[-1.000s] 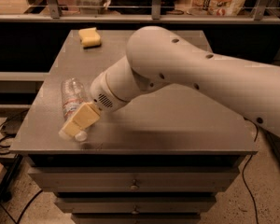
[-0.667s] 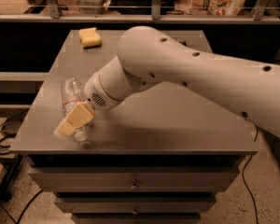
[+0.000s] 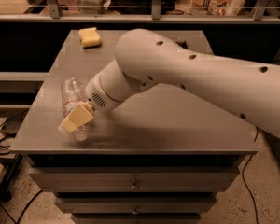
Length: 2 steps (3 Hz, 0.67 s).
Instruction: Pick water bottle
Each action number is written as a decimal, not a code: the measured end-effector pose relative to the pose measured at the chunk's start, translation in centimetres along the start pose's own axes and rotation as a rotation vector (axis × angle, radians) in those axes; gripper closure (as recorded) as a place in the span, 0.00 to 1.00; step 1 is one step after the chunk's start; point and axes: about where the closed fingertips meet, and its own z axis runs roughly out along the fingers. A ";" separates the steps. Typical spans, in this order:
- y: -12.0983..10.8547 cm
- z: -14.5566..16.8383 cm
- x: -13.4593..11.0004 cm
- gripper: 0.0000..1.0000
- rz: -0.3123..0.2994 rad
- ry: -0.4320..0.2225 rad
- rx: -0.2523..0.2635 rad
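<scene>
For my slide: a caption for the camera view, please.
Tan gripper at a clear ribbed plastic water bottle lying on a grey tabletop.

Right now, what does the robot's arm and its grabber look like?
The arm is a fat, smooth white tube with small dark holes along it and a patch of vent dots near the wrist. Its gripper, by the water bottle on the table, is a pale yellow block.

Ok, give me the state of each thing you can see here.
water bottle: lying on its side near the front left edge of the tabletop.
hand: low over the water bottle's near end; contact unclear.
sponge: lying flat at the back left, apart from everything.
drawers: shut.
</scene>
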 end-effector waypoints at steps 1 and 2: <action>-0.3 -0.1 0.3 0.41 0.017 0.014 0.021; -0.4 -0.3 0.3 0.64 0.019 0.020 0.033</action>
